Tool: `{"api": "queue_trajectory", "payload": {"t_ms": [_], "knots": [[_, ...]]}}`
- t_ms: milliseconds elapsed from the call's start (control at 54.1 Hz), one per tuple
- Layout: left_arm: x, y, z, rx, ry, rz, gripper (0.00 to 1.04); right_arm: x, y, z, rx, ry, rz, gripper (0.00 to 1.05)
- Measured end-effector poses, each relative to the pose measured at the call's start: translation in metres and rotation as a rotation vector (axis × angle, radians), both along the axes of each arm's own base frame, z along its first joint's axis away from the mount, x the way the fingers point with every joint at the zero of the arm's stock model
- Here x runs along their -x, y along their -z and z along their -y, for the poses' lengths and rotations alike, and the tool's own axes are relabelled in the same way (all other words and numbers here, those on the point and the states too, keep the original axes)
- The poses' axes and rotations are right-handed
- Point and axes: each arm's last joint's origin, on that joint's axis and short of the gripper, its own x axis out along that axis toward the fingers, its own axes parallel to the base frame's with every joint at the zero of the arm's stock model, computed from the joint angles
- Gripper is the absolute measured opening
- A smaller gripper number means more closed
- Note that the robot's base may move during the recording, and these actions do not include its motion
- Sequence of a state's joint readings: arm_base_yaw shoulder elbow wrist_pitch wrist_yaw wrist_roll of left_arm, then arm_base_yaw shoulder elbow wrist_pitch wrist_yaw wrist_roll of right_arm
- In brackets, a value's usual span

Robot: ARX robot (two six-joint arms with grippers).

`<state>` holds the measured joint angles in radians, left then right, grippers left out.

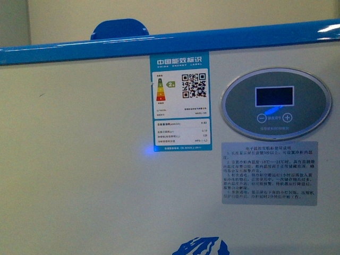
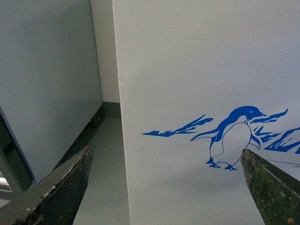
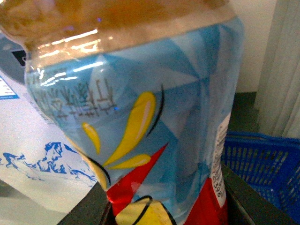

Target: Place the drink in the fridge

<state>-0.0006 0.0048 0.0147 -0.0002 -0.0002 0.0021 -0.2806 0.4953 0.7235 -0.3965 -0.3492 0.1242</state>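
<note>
The right gripper (image 3: 164,213) pinches the drink (image 3: 154,108) between its dark fingers (image 3: 86,211), close to the white front of the fridge (image 1: 79,159). A blue basket (image 3: 262,159) sits behind the drink. The left gripper (image 2: 164,187) is spread and empty, facing the penguin drawing (image 2: 234,138) on that front.

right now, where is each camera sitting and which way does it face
Front view: on the body, facing the fridge close up, blue rim above, control panel at right; no arm shows.
Left wrist view: on the left arm, looking past the open, empty left tool at the fridge's penguin art.
Right wrist view: on the right arm, filled by the drink held in the right tool; blue basket behind.
Shared: both wrist views catch the fridge's blue art.
</note>
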Motion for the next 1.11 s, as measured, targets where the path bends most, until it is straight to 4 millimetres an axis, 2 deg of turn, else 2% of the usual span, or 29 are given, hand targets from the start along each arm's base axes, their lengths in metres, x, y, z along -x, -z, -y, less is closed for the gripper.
{"api": "queue_trajectory", "payload": {"t_ms": [148,370,554,850,1109], "knots": [[0.0,0.0,0.0,0.0,0.0,0.0,0.97,0.006,0.004,-0.016,0.027,-0.01,0.066,0.41],[0.0,0.0,0.0,0.0,0.0,0.0,0.97,0.003,0.017,-0.025,0.037,-0.014,0.055,0.41],[0.0,0.0,0.0,0.0,0.0,0.0,0.97,0.001,0.026,-0.023,0.041,0.043,0.056,0.41],[0.0,0.0,0.0,0.0,0.0,0.0,0.97,0.002,0.027,-0.006,0.015,0.222,0.105,0.41],[0.0,0.0,0.0,0.0,0.0,0.0,0.97,0.003,0.027,-0.007,0.002,0.212,0.107,0.41]]}}
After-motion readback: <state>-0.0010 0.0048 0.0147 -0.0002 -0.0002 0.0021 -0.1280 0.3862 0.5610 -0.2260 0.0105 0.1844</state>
